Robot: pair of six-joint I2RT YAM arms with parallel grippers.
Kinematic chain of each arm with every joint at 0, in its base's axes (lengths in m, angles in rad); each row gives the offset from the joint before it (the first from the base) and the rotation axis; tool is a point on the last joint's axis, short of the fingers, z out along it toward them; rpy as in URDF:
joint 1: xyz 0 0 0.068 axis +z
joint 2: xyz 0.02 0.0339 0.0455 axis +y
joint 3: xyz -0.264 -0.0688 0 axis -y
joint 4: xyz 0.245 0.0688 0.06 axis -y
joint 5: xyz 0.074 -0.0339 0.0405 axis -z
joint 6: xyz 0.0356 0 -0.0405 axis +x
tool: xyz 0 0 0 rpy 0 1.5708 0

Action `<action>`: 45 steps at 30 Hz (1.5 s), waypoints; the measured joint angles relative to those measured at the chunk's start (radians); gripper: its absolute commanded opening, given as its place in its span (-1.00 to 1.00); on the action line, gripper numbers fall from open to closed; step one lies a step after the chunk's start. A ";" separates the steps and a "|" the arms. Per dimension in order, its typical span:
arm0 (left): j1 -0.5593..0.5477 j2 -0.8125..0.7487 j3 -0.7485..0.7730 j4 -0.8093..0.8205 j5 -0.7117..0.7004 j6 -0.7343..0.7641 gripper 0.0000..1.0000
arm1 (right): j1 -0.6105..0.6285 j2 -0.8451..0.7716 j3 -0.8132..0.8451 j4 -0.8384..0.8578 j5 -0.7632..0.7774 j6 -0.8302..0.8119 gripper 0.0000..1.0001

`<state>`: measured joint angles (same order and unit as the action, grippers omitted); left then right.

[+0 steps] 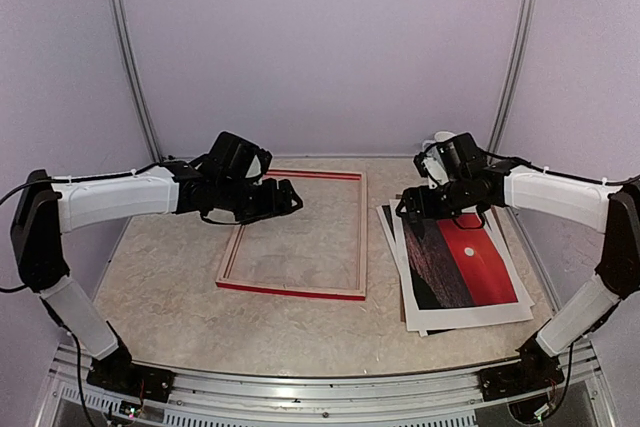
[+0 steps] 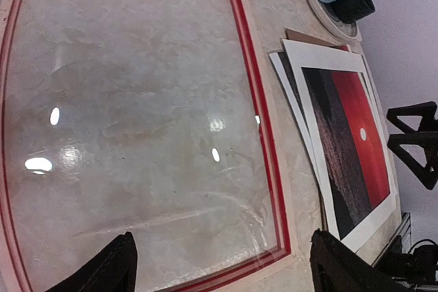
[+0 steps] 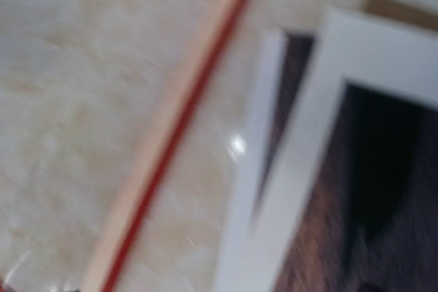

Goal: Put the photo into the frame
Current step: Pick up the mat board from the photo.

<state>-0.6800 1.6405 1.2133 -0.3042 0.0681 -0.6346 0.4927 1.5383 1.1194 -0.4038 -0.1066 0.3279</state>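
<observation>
The frame (image 1: 362, 237) lies flat in the middle of the table, pale wood side up with red showing at its edges; it also shows in the left wrist view (image 2: 263, 135) and, blurred, in the right wrist view (image 3: 171, 135). The photo (image 1: 465, 262), red sky and white sun face up, lies right of the frame on top of a stack (image 2: 349, 141) (image 3: 383, 189). My left gripper (image 1: 285, 197) hovers open and empty over the frame's far left part (image 2: 222, 237). My right gripper (image 1: 412, 209) hovers over the photo's far left corner, fingers apart and empty (image 2: 414, 140).
A second white-bordered sheet (image 2: 284, 80) and a brown board (image 2: 308, 35) lie under the photo. A pale blue cup and a black object stand on a white round plate (image 2: 321, 5) at the far right corner. Walls close in the table on three sides.
</observation>
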 measured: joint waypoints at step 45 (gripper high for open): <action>-0.604 0.546 0.088 0.625 0.215 -0.635 0.52 | -0.119 -0.373 -0.459 0.090 0.027 0.265 0.98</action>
<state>-1.2842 2.1864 1.3014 0.3206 0.2829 -1.2697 0.3737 1.1656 0.6605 -0.3138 -0.0799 0.5930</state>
